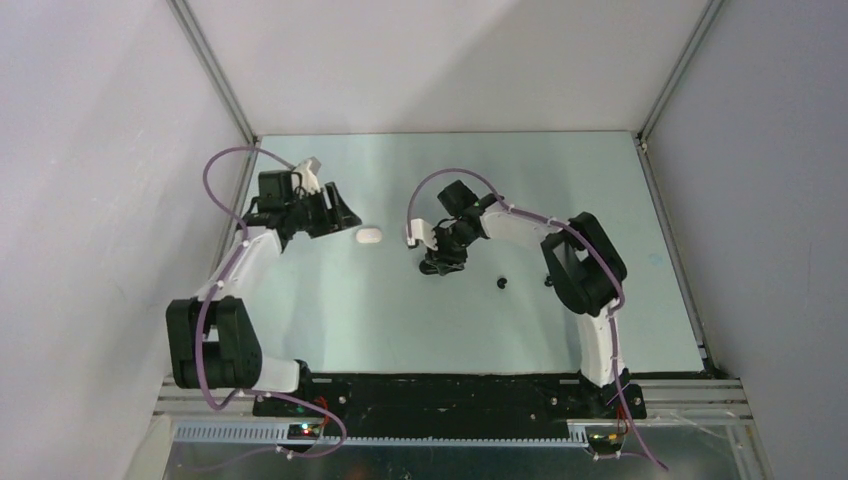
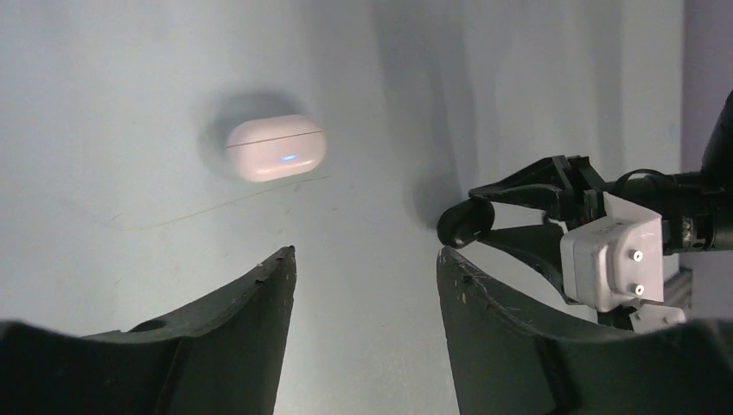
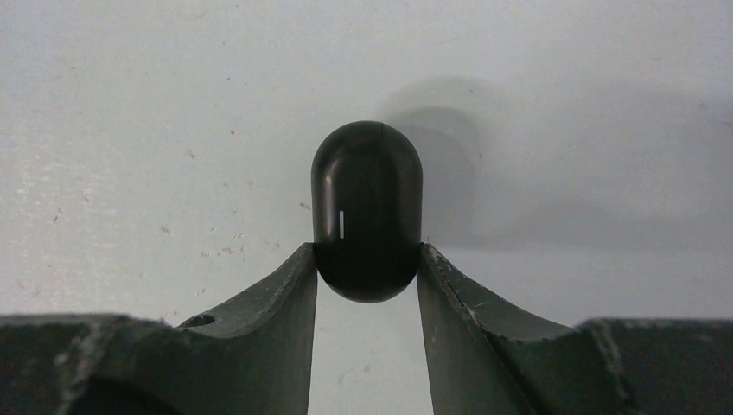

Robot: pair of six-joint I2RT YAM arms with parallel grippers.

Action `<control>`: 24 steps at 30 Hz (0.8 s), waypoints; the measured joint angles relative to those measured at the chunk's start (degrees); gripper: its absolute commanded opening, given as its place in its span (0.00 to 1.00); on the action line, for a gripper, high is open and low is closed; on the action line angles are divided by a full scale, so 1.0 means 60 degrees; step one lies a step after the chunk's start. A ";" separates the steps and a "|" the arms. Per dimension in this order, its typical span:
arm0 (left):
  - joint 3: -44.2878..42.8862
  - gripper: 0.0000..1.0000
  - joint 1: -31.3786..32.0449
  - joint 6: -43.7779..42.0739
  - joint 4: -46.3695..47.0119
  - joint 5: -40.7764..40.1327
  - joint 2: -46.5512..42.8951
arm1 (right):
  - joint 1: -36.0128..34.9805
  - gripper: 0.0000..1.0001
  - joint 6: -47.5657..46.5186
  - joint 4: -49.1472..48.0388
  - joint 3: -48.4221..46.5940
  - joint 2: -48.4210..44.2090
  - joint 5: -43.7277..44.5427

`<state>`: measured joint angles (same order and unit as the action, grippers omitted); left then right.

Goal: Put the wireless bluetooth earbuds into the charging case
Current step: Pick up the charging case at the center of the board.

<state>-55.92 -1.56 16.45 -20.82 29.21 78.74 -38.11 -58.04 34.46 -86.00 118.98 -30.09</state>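
I note right arm folded inward, right gripper pinching glossy black pill-shaped case, left gripper spread near smooth white pill-shaped case, two tiny black earbuds loose on pale matte table.

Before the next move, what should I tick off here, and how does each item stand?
1. Right claw grips the black case on both sides: ok.
2. Black case lid open for loading: not ok, it looks closed.
3. Left claw open and empty: ok.
4. White case lid open: not ok, it is closed, with its blue light lit.
5. All four earbuds located: cannot tell; only two small black earbuds show on the table.
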 measured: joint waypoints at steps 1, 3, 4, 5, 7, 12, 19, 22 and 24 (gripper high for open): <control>0.0000 0.65 0.0095 -0.0004 0.0098 0.0124 0.0106 | 0.0007 0.26 0.0022 -0.0080 0.0182 -0.0200 0.0047; 0.0000 0.65 0.0372 -0.0007 0.0426 0.0532 0.0284 | 0.0040 0.25 0.0106 -0.0313 0.0466 -0.0663 0.0157; 0.0000 0.65 0.0557 -0.0007 0.0678 0.0794 0.0335 | 0.0058 0.25 0.0146 -0.0441 0.0543 -0.0958 0.0204; 0.0000 0.65 0.0758 0.0004 0.0962 0.1089 0.0346 | 0.0091 0.25 0.0215 -0.0572 0.0579 -0.1235 0.0219; 0.0000 0.65 0.1020 0.0018 0.1537 0.1545 0.0342 | 0.0208 0.25 0.0390 -0.0882 0.0586 -0.1902 0.0226; -0.0310 0.65 0.1687 0.0044 0.2510 0.2466 0.0350 | 0.0452 0.26 0.0900 -0.1701 0.0579 -0.3603 0.0302; -0.1144 0.65 0.2310 0.0007 0.3370 0.3286 0.0525 | 0.0335 0.27 0.1359 -0.2109 0.0543 -0.4218 0.0535; -0.1290 0.63 0.2463 0.0015 0.3486 0.3563 0.0725 | 0.0291 0.27 0.1490 -0.2146 0.0543 -0.4215 0.0663; -0.1330 0.63 0.2539 0.0033 0.3504 0.3697 0.0882 | 0.0280 0.27 0.1577 -0.2222 0.0543 -0.4215 0.0729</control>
<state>-63.90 13.67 16.64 0.21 51.40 84.03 -36.42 -48.58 21.12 -82.74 93.69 -25.71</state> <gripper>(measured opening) 0.635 0.465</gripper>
